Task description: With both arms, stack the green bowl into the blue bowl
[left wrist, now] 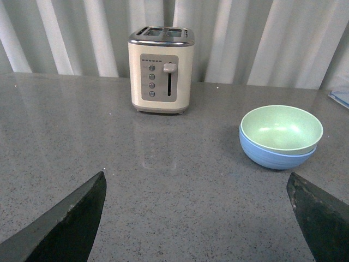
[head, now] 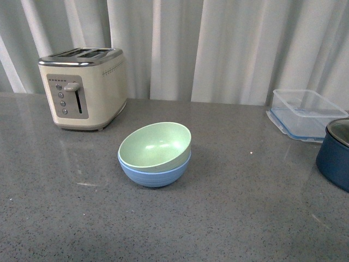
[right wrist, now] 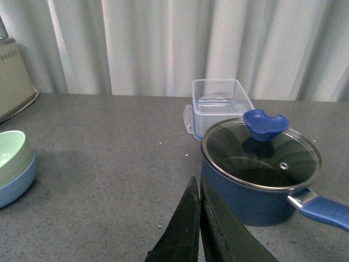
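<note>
The green bowl [head: 155,144] sits nested inside the blue bowl [head: 155,174] at the middle of the grey counter, tilted a little. Both also show in the left wrist view, green bowl [left wrist: 281,128] in blue bowl [left wrist: 275,157], and at the edge of the right wrist view, green bowl [right wrist: 11,155] and blue bowl [right wrist: 16,185]. My left gripper [left wrist: 196,188] is open and empty, well back from the bowls. My right gripper [right wrist: 197,183] is shut and empty, next to the navy pot. Neither arm shows in the front view.
A cream toaster [head: 84,87] stands at the back left. A clear plastic container [head: 305,113] and a dark navy pot [head: 335,153] with a glass lid [right wrist: 260,154] and blue handle [right wrist: 326,210] stand at the right. White curtains hang behind the counter.
</note>
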